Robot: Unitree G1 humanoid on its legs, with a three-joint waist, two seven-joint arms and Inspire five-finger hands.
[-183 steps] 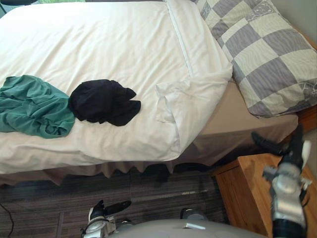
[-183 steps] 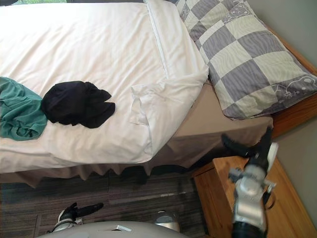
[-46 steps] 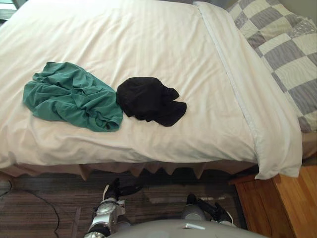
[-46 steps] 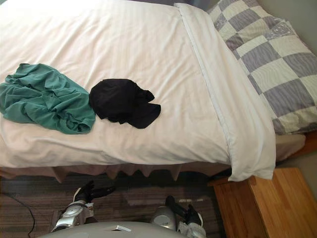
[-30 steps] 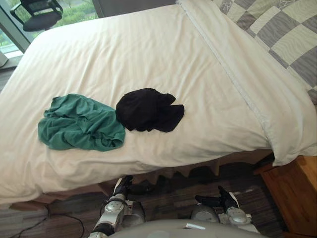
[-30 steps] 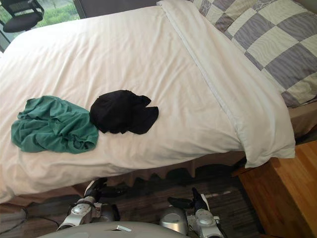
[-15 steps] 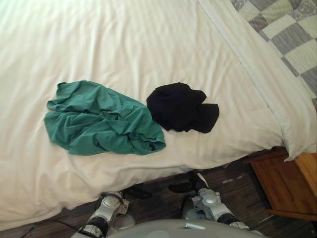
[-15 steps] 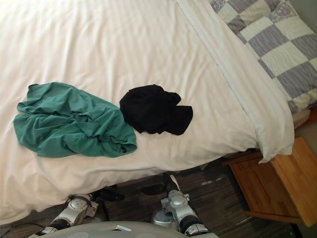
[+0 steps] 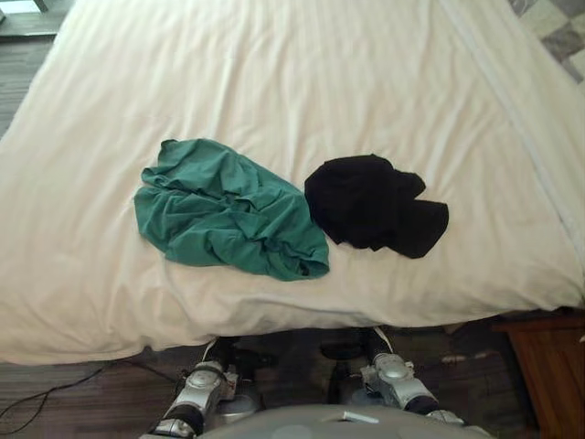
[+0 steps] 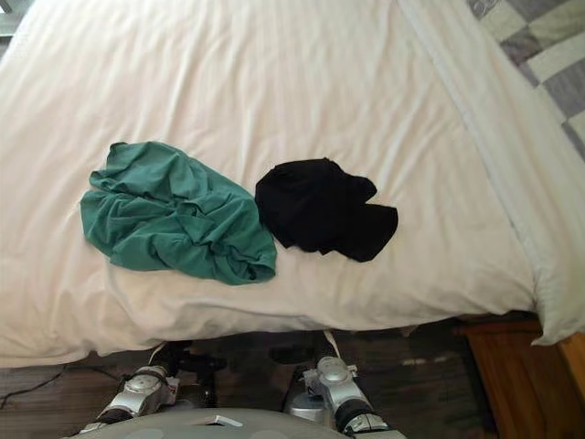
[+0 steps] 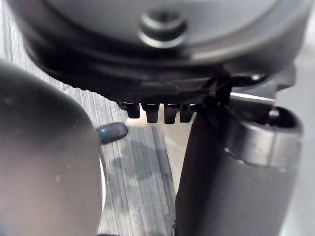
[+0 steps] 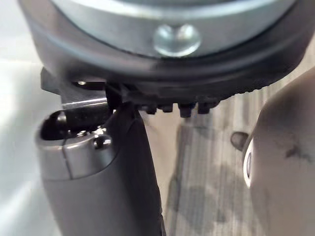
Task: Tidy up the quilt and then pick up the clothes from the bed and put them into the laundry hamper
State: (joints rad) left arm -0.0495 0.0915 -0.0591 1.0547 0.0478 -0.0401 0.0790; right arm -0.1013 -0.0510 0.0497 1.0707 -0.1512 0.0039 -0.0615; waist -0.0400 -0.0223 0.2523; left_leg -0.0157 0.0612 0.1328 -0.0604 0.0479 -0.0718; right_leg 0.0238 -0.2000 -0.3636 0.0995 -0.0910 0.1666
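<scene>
Left hand (image 9: 227,353) and right hand (image 9: 358,348) hang empty, loosely open, by the bed (image 9: 274,73). Bunch the green garment (image 9: 224,208) whole before lifting.

Quilt (image 9: 274,73): white, faint lengthwise self-stripe | green garment (image 9: 224,210): plain teal-green | black garment (image 9: 370,203): plain black, no print seen | pillow (image 10: 539,37), bed's far right corner: grey-and-cream check | nightstand (image 10: 512,384): orange-brown wood | floor (image 10: 420,366): dark grey-brown, streaked.
</scene>
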